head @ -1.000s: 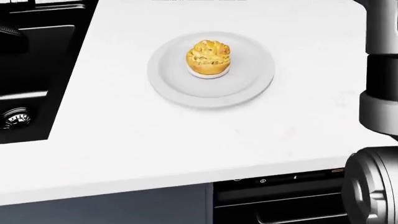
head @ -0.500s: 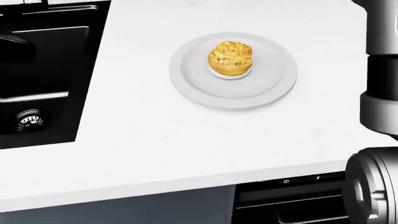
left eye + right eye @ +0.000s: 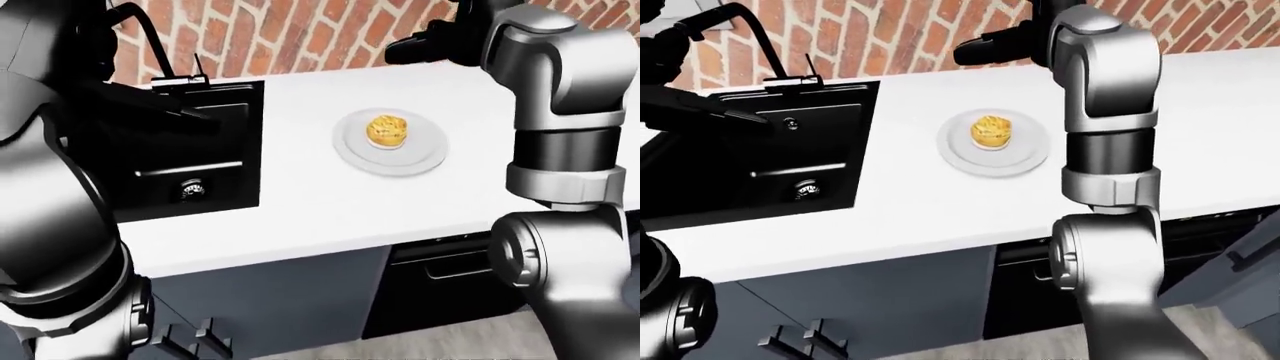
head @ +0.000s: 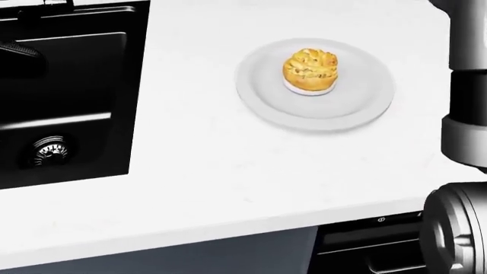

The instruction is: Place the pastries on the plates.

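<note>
A golden, swirled pastry (image 4: 310, 69) in a white paper cup sits upright a little above the middle of a round white plate (image 4: 342, 108) on the white counter (image 4: 228, 171). My right hand (image 3: 985, 46) hangs high above the counter near the brick wall, well above the plate, its dark fingers stretched left and empty. Over the black sink, far left of the plate, my left hand (image 3: 705, 112) reaches out with fingers extended and nothing in them. Only this one pastry and one plate are in view.
A black sink (image 4: 68, 103) with a round drain (image 4: 49, 151) is set into the counter left of the plate, with a black faucet (image 3: 740, 22) behind it. My right forearm (image 4: 466, 114) stands along the right edge. A dark oven front (image 3: 440, 277) lies under the counter edge.
The whole head view has slid to the right, so the camera moved left. More of the sink shows now. The pastry stays put on its plate.
</note>
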